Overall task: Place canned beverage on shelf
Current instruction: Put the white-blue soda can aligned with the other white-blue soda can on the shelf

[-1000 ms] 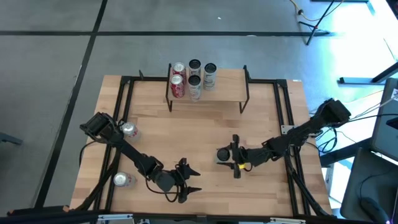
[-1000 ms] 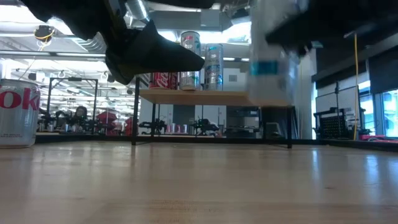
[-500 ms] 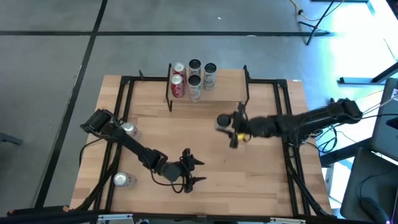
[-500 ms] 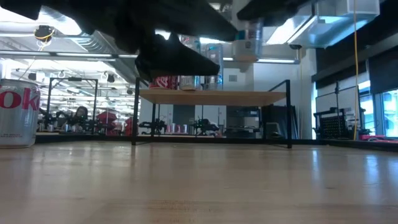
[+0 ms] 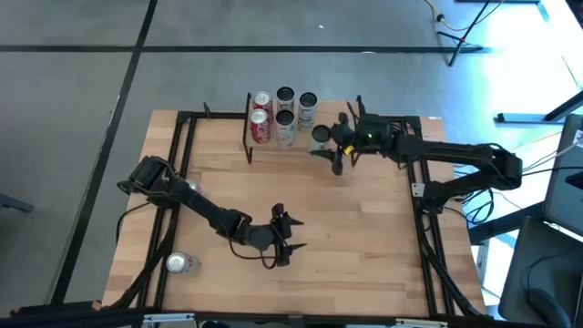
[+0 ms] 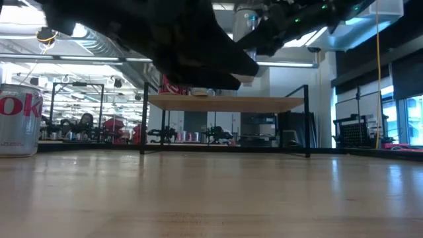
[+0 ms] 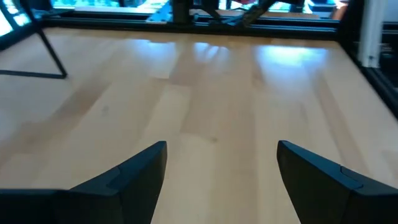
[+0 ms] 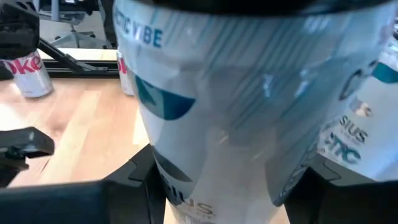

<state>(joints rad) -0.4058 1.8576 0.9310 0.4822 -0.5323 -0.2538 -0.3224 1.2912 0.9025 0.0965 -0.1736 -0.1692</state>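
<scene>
1. Since the earlier frames the right gripper (image 5: 330, 146) has travelled from mid-bench up to the shelf (image 5: 339, 117), carrying the can (image 5: 321, 134) w/ it; the left gripper (image 5: 286, 236) has slid a bit further toward the bench's middle.
2. Right gripper is clamped on the can, a white-and-teal one that fills the right wrist view (image 8: 236, 106). It hangs over the shelf's front edge, roughly mid-length, just beside the cans already there.
3. Five cans (image 5: 282, 114) stand on the shelf's left half, packed close; the right half of the plank is bare wood, bounded by the black frame post (image 5: 362, 128) at the right end.
4. Left gripper: fingers (image 7: 134, 177) spread apart, nothing between them, low over the bench's front-centre area w/ bare wood all round.
5. One silver can (image 5: 180, 263) lies near the bench's front-left corner, well apart from both grippers. In the low view a can (image 6: 20, 119) stands at the left edge.
</scene>
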